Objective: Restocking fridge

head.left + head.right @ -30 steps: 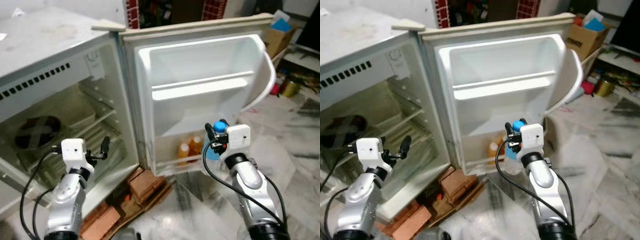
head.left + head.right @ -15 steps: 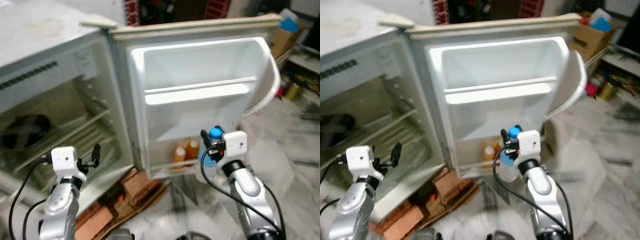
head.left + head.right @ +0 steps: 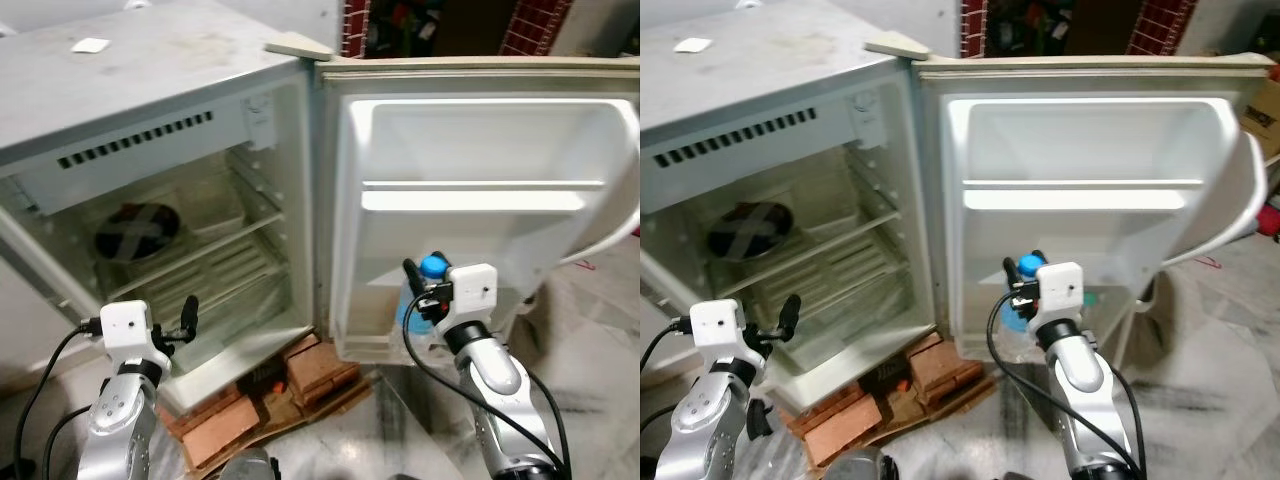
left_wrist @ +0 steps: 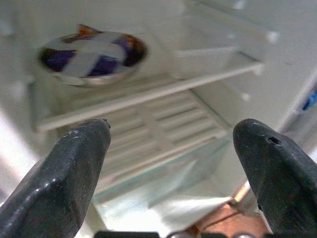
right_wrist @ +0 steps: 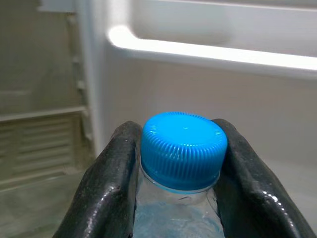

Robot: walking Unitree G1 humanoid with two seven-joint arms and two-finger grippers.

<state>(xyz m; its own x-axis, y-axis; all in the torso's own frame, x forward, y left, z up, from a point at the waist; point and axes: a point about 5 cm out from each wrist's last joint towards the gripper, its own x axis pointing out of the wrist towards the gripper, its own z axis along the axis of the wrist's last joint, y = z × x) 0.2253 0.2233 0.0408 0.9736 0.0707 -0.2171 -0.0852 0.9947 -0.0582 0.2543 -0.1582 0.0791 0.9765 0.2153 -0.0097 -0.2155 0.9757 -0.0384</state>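
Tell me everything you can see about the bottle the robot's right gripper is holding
The bottle is clear plastic with a ribbed bright blue screw cap, closed. It stands upright, clamped at the neck just under the cap between the two black fingers of the right gripper. From the head views it is held in front of the lower part of the open fridge door, beneath the door's shelf rail. Its lower body is hidden behind the gripper and wrist, so contents and label cannot be judged.

One open fridge (image 3: 150,130), one blue-capped bottle (image 5: 182,148), one foil-covered bowl (image 4: 91,54), two grippers, several bricks (image 3: 300,375)
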